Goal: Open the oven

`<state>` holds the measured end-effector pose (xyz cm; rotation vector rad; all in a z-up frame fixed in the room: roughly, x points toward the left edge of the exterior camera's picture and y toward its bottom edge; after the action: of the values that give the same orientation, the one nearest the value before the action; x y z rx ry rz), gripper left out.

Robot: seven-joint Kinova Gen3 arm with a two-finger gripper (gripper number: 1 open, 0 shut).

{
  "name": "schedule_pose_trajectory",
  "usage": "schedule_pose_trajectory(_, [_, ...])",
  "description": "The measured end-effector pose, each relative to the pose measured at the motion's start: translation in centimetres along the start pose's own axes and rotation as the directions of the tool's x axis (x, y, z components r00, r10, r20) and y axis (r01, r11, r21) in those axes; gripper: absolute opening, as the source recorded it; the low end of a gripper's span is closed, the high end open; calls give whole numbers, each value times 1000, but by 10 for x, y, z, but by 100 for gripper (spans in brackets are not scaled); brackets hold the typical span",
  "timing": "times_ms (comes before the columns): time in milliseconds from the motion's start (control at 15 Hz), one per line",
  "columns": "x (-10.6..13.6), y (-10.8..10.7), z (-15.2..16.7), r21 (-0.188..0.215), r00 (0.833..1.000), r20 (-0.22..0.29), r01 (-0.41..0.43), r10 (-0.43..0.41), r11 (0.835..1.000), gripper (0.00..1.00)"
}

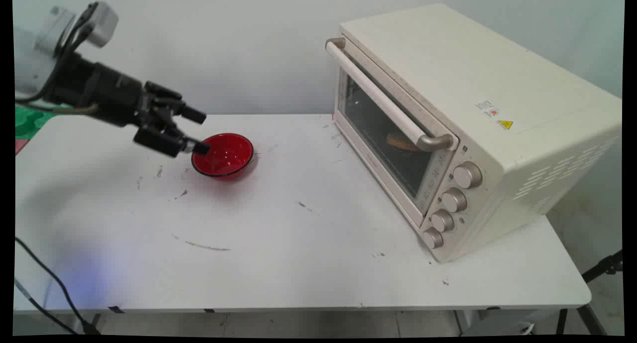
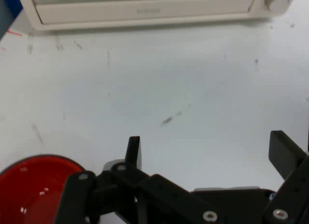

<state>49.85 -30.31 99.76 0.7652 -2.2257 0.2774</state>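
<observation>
A red bowl (image 1: 223, 155) sits on the white table (image 1: 298, 243), left of centre, and looks empty. My gripper (image 1: 200, 132) reaches in from the left, tilted downward and held high above the table, and stands open with nothing between its fingers. One fingertip (image 1: 201, 147) overlaps the bowl's left rim in the main view, but does not touch it. In the hand view the bowl (image 2: 34, 190) lies at the lower left, beside the left finger (image 2: 133, 151); the right finger (image 2: 286, 154) is far apart from it.
A cream toaster oven (image 1: 463, 124) stands on the right half of the table, door shut, with several knobs (image 1: 450, 201) down its front; something brownish shows behind the glass. Its base (image 2: 145, 11) spans the top of the hand view. A black cable (image 1: 45, 283) hangs at the front left.
</observation>
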Motion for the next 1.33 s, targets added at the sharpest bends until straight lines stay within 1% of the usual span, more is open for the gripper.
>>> schedule_pose_trajectory(333, [57,5,10,39,999,-23,31,-30,999,100])
schedule_pose_trajectory(733, [129,14,29,81,999,-48,29,-25,996,100])
schedule_pose_trajectory(1000, [165,16,38,105,999,-47,16,-11,994,100])
schedule_pose_trajectory(1333, [222,19,61,131,999,-34,-3,7,991,100])
